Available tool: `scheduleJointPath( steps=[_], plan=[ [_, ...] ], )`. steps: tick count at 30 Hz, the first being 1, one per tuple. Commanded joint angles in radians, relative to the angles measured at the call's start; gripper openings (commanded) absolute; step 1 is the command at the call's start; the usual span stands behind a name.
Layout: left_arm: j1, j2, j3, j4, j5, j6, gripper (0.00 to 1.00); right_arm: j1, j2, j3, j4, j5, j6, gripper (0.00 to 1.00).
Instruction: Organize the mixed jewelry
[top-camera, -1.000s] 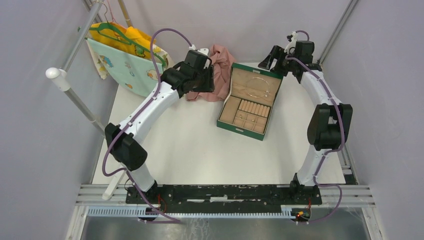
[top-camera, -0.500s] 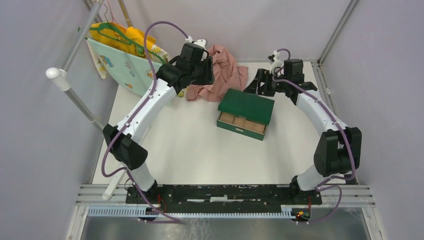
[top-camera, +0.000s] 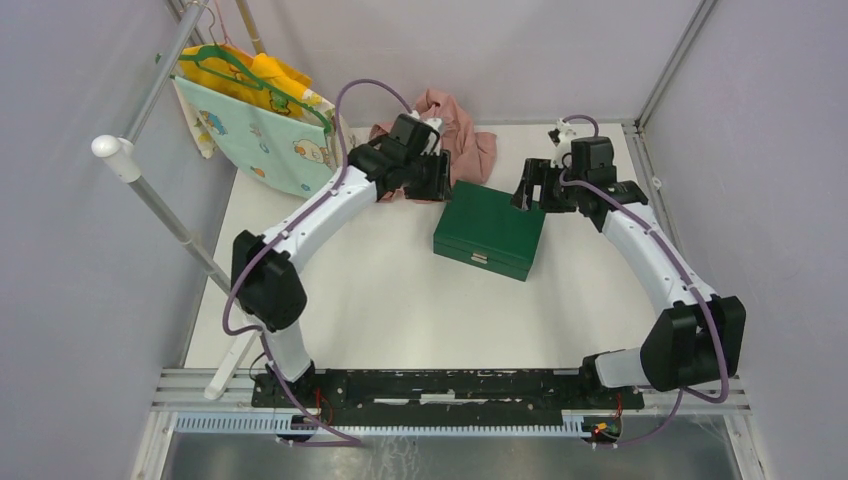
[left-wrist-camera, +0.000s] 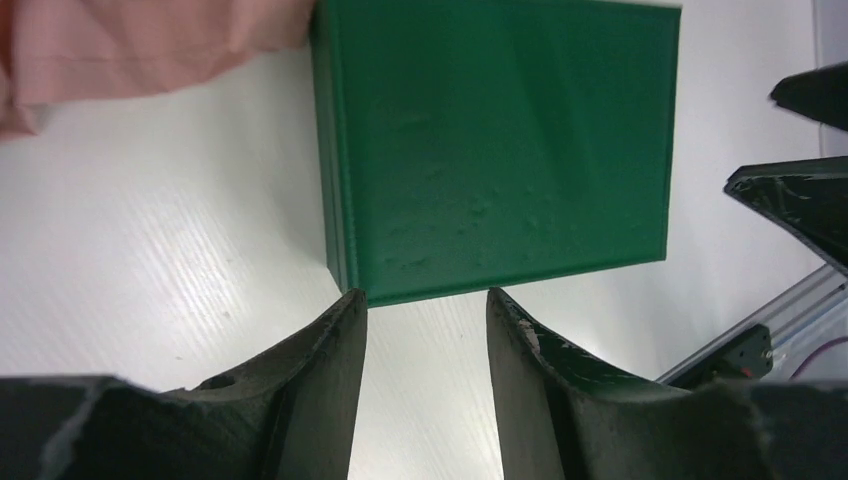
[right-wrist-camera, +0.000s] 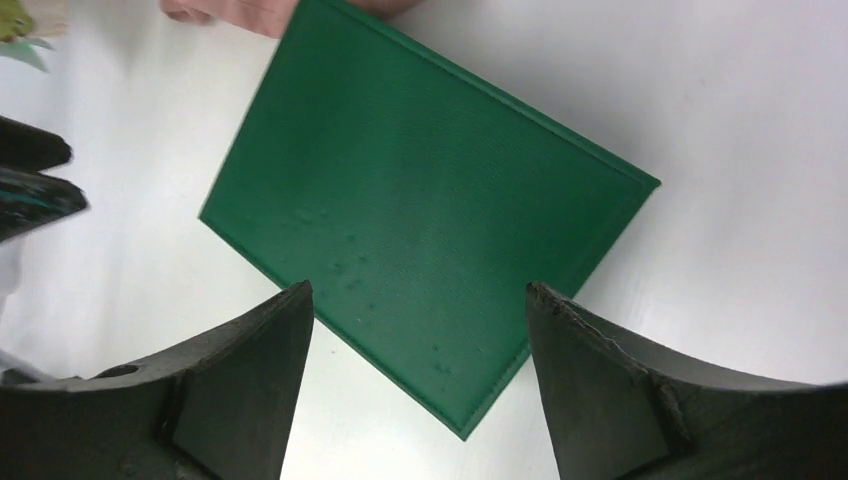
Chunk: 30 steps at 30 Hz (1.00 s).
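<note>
The green box (top-camera: 490, 230) sits on the white table (top-camera: 380, 300) with its lid down flat. None of the jewelry can be seen in any view (no bead and no wire loop shows on the table around the box), so where it lies relative to either gripper cannot be told.

The left gripper (top-camera: 441, 183) hangs at the box's far left corner, just beside the pink cloth (top-camera: 455, 135) bunched at the back of the table. In its own wrist view, the left gripper (left-wrist-camera: 425, 300) has its two fingers (left-wrist-camera: 335, 350) parted with only bare table between them. It grips nothing, and the lid's corner lies just past the fingertips.

The right gripper (top-camera: 528, 190) stands at the box's far right corner, facing the left one across the back edge of the lid. In its wrist view, the right gripper (right-wrist-camera: 417, 290) is spread wide with nothing in its grasp. The lid fills the space ahead of and between the fingers (right-wrist-camera: 270, 340), but they are clear of it.

Each wrist view catches the other gripper's dark fingertips at its edge. A printed cloth (top-camera: 262, 135) hangs on a green hanger at the far left, well apart from the box.
</note>
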Motion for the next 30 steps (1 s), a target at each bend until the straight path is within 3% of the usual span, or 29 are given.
scheduleJointPath(
  steps=[1, 9, 16, 19, 24, 30],
  plan=[
    [-0.059, 0.047, -0.013, 0.028, 0.051, -0.014, 0.53, 0.070, -0.037, 0.037, -0.096, 0.228, -0.051, 0.82],
    [-0.101, 0.101, 0.005, 0.023, 0.033, -0.008, 0.52, 0.193, -0.037, 0.040, -0.127, 0.351, -0.010, 0.80],
    [-0.133, 0.170, -0.223, 0.128, -0.049, 0.006, 0.51, 0.273, 0.023, -0.294, 0.021, 0.499, 0.020, 0.78],
    [-0.147, 0.220, -0.262, 0.104, -0.098, 0.021, 0.49, 0.276, 0.074, -0.371, -0.001, 0.540, 0.021, 0.78],
    [-0.166, 0.167, -0.168, 0.037, -0.151, 0.042, 0.49, 0.278, -0.037, -0.239, -0.053, 0.587, -0.004, 0.80],
    [-0.161, 0.085, 0.112, -0.037, -0.187, 0.057, 0.52, 0.277, -0.091, 0.068, -0.076, 0.663, -0.027, 0.83]
  ],
)
